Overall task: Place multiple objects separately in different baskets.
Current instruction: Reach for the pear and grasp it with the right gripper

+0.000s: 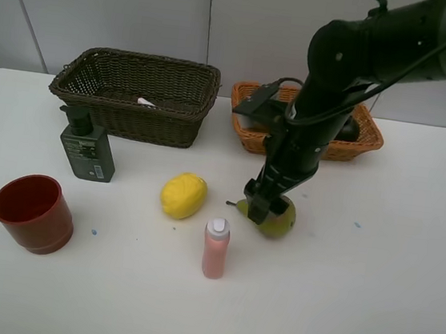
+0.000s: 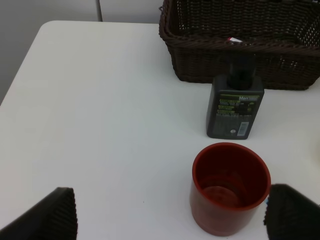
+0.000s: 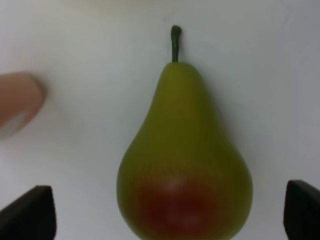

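Pink bottle [image 1: 215, 249] is nearest in the high view, upright, near-centre of the table [image 1: 367, 312]. Lemon [image 1: 183, 195] is just far-left of it. Pear [image 1: 281, 220] is just far-right, lying on its side, stem pointing left, on the near side of the tan basket [image 1: 247, 136]. Right gripper [image 1: 257, 207] is straight down over the pear; contact or not, can't tell from here. Left side: cup [image 1: 32, 212] near, pump bottle [image 1: 87, 150] upright just in front of the dark basket [image 1: 143, 124]. Marker [image 1: 146, 103] lies inside the dark basket. A dark item [image 1: 348, 133] sits in the tan one, mostly behind the arm, can't identify. Count: 2 baskets; 1 each of pear, lemon, cup, pump bottle, pink bottle, marker. No kiwi visible. Left arm is out of shot.

Left wrist: left gripper [image 2: 175, 215] has its fingers wide apart, holding nothing. Cup [image 2: 230, 187] is right ahead, mouth up, empty. Pump bottle [image 2: 236, 107] and dark basket [image 2: 240, 65] are beyond.

Right wrist: right gripper [image 3: 165, 212] is spread wide, nothing clamped. Pear [image 3: 182, 160] is centred, fat red end in the gap, stem end sticking out past the fingers. Long axis runs across the closing line, so the jaws would shut on the belly; alignment looks good to me. Right arm is the obvious pick arm; left is well apart, by the cup. Blurred pink bottle [image 3: 17, 102] is close on one side, so worth watching on the lift.
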Robot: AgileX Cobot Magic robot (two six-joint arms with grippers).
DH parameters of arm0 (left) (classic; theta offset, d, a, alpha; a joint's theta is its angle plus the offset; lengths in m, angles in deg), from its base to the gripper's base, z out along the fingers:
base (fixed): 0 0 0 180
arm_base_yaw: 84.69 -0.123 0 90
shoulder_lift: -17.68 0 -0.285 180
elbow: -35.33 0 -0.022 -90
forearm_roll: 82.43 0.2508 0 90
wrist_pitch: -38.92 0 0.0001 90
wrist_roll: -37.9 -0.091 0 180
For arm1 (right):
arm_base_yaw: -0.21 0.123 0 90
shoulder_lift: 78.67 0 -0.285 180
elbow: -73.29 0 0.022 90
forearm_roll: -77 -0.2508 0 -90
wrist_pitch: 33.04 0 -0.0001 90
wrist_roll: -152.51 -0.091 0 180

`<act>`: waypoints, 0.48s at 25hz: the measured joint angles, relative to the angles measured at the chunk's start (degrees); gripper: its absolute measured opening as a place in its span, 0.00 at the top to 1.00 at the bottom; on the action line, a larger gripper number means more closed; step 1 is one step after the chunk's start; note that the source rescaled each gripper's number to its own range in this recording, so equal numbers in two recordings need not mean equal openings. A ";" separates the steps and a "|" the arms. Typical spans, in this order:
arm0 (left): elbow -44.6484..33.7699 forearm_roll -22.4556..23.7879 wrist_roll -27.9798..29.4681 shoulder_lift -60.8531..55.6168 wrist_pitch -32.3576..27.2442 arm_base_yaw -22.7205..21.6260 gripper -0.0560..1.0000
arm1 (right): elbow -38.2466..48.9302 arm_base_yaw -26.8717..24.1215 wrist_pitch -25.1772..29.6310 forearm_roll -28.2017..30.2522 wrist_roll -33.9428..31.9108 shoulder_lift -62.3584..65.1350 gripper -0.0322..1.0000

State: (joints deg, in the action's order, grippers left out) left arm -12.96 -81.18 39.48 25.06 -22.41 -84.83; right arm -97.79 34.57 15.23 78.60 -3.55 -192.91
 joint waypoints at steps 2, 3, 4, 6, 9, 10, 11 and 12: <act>0.00 0.00 0.00 0.00 0.00 0.00 0.02 | 1.18 0.00 -1.64 -0.07 0.00 0.00 0.00; 0.00 0.00 0.00 0.00 0.00 0.00 0.02 | 1.60 0.00 -2.35 -0.07 0.00 -0.05 0.00; 0.00 0.00 0.00 0.00 0.00 0.00 0.02 | 1.93 0.00 -2.88 -0.07 0.00 -0.12 0.00; 0.00 0.00 0.00 0.00 0.00 0.00 0.02 | 2.64 0.00 -3.98 -0.07 0.00 -0.48 0.00; 0.00 0.00 0.00 0.00 0.00 0.00 0.02 | 3.10 0.00 -5.28 -0.12 0.00 -1.75 0.00; 0.00 0.00 0.00 0.00 0.00 0.00 0.02 | 3.18 0.00 -5.75 -0.12 0.00 -2.16 0.00; 0.00 0.00 0.00 0.00 0.00 0.00 0.02 | 3.23 0.00 -6.17 -0.12 0.00 -2.50 0.00; 0.00 0.00 0.00 0.00 0.00 0.00 0.02 | 3.29 0.00 -6.59 -0.12 0.00 -2.83 0.00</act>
State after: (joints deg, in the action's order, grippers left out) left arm -12.96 -81.18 39.48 25.06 -22.41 -84.83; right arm -94.50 34.57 8.64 78.48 -3.55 -195.74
